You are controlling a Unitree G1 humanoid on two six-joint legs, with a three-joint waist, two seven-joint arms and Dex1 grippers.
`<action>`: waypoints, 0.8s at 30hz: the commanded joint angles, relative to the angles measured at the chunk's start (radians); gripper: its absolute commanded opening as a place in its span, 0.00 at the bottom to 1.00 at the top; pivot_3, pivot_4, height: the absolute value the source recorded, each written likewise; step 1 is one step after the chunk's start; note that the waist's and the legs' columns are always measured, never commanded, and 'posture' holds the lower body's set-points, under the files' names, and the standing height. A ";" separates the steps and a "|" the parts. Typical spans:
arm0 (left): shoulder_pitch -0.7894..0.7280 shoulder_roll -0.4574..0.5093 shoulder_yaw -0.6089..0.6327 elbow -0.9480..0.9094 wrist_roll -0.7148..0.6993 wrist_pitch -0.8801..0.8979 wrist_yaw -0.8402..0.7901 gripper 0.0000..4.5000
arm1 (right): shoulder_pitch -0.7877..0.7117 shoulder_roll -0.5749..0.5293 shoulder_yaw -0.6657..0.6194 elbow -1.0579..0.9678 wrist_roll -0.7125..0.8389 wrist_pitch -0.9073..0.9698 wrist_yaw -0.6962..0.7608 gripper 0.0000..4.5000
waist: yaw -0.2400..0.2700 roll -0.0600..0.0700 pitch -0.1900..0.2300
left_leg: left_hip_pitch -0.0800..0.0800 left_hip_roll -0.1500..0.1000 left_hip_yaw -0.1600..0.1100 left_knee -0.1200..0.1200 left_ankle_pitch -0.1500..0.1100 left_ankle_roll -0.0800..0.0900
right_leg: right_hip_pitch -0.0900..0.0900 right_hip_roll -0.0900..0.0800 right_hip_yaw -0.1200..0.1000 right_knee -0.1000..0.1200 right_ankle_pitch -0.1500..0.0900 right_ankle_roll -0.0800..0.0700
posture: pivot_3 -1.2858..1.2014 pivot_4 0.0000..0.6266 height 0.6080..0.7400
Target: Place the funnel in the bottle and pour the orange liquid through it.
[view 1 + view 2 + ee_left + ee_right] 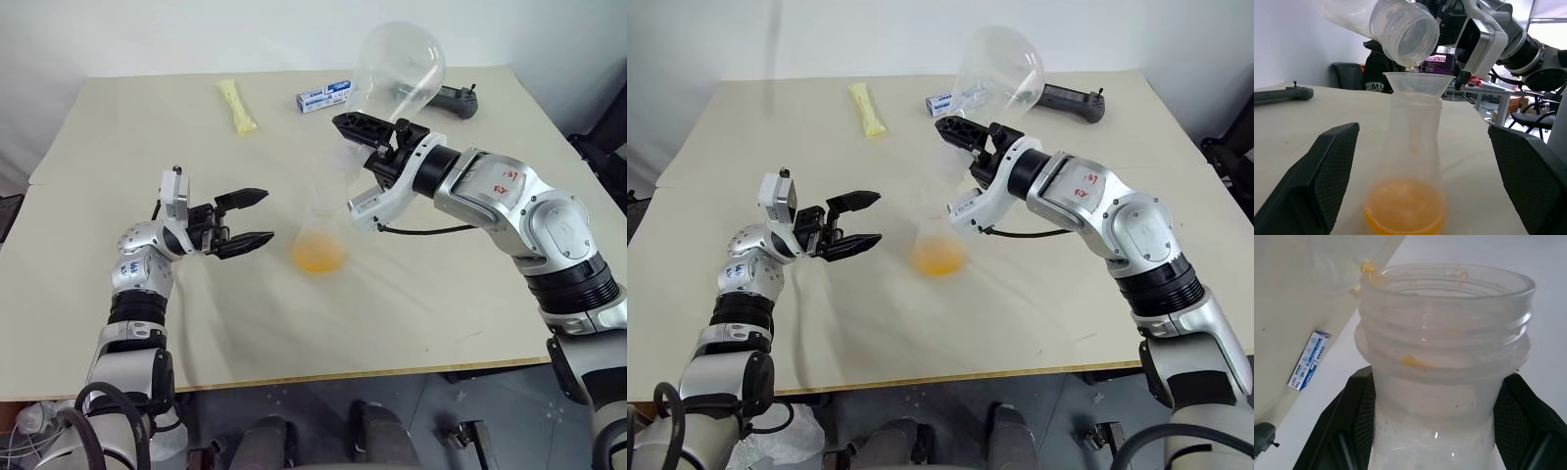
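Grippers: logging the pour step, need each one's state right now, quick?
Left gripper: open, holding nothing, beside the bottle.
Right gripper: closed on the rounded clear vessel, tipped over the funnel.

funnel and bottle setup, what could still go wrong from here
1. The clear flask-like bottle stands free just beyond the open fingers of the left gripper; a nudge from the tipped vessel could topple it.
2. The small clear plastic funnel only sits loosely in the neck, so it might tilt.
3. Orange drops cling to the threaded mouth of the wide rounded clear vessel in the right gripper; drips may miss the funnel and hit the beige table.
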 commanded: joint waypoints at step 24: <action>-0.046 0.032 -0.011 0.011 0.017 0.004 -0.016 1.00 | 0.216 0.434 -0.589 -0.257 0.828 0.939 0.180 0.61 | 0.003 0.000 0.000 | 0.000 -0.001 -0.003 0.001 0.000 0.000 | 0.001 -0.001 -0.001 0.003 0.000 0.000 | 0.52 0.24 1.00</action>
